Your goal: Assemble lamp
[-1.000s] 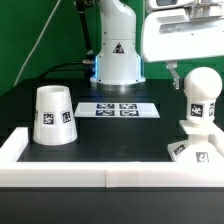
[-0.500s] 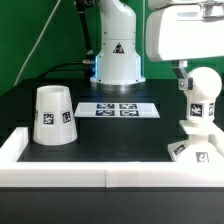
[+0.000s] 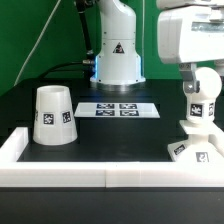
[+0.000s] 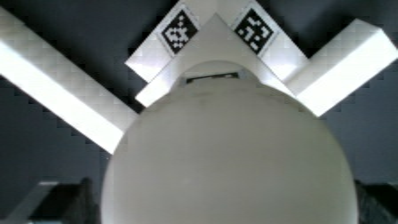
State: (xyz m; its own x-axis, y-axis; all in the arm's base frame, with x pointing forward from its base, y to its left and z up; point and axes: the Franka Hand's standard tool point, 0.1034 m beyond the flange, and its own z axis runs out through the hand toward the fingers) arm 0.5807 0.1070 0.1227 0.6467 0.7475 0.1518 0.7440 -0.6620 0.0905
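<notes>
End effector (image 3: 199, 80) hangs over the bulb (image 3: 204, 88), and its white body is cut off by the exterior view's upper and right edges. Only 1 finger (image 3: 187, 78) shows there, a dark sliver just beside the bulb. The other is hidden behind the bulb or out of frame, but the jaws are wide open, not pressing on the bulb. In the wrist view the bulb (image 4: 222, 150) is blurred, fills most of the picture and leaves the fingers showing on both sides of it.

Directly below the end effector, 1 base (image 3: 195, 148) carries the upright bulb; part of the base runs out of frame. Past the bulb, the wrist view shows 2 tags on the base (image 4: 214, 45).

Well apart from the end effector, toward the exterior view's left, 1 shade (image 3: 52, 115) stands wide end down on the black table (image 3: 110, 135), with 3 tags visible. Between the shade and the end effector, farther back, lies 1 marker board (image 3: 118, 109) with 4 tags.
</notes>
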